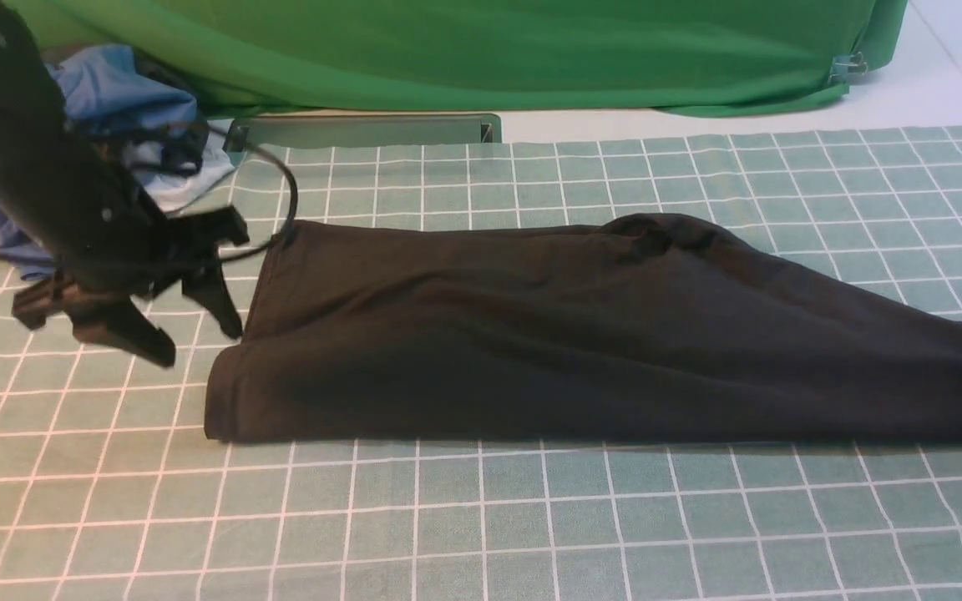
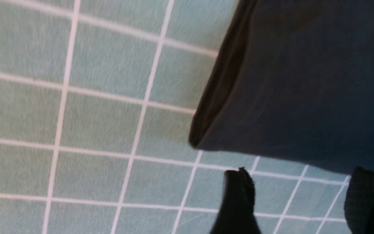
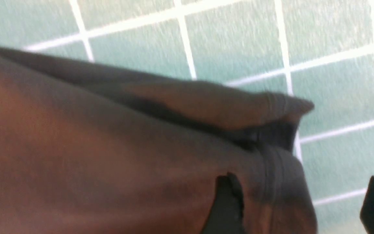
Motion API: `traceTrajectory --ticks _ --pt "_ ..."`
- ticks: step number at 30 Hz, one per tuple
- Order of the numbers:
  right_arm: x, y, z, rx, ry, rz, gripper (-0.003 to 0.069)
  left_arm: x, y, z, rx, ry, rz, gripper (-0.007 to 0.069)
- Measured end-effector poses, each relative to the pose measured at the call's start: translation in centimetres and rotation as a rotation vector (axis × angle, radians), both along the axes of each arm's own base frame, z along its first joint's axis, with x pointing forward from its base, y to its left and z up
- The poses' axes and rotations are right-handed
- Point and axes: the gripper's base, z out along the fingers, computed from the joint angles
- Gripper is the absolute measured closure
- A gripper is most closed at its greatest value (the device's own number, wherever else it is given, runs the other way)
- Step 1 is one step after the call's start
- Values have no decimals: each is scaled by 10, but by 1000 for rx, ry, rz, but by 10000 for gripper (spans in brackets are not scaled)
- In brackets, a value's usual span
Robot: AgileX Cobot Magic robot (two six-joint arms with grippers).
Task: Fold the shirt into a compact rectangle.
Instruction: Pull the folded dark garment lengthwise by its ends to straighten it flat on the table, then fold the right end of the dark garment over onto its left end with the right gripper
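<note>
1. My right hand (image 3: pixel 299 191), open at the shirt's (image 1: pixel 581 342) hemmed end, shows only in the right wrist view.
2. Front view: shirt spread across the gridded tabletop (image 1: pixel 414 526); its far right end is cut off.
3. Fingertips blurred in both wrist views.
4. Left hand (image 1: pixel 197 338) open, beside the shirt; bare grid along its near edge.

The shirt (image 1: pixel 531 351) is plain brownish black; the tabletop (image 1: pixel 364 517) beneath it is muted green with a white grid. Beyond the shirt hangs plain bright green cloth (image 1: pixel 489 58).
</note>
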Motion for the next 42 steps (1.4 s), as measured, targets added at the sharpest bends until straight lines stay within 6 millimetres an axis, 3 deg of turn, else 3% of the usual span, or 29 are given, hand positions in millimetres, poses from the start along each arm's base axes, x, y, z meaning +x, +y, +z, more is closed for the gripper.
traceTrajectory --ticks 7,10,13,17,18,19,23,26,33,38,42 --pt "8 -2 -37 33 74 -7 90 5 0 2 2 -46 14 138" --pt "10 -2 -39 41 73 -13 106 7 1 2 5 -77 22 138" --pt "11 0 -40 57 67 -23 189 8 1 3 5 -81 22 138" --pt "12 2 -40 84 61 -34 370 6 1 2 6 -68 5 138" --pt "12 3 -39 90 59 -26 503 6 1 2 9 -64 -12 138" --pt "13 2 -39 89 59 -14 540 5 1 3 15 -61 -19 138" --pt "17 0 -31 86 72 30 569 5 5 2 64 -51 -11 138" --pt "20 -8 -15 66 73 38 570 1 10 1 116 -5 4 148" --pt "9 -25 21 13 35 11 570 -3 11 1 120 38 -21 275" --pt "8 -20 38 -1 1 21 570 -2 -1 6 -14 7 -24 468" --pt "9 -14 44 -9 -15 37 570 9 -11 5 -133 -77 -19 568"
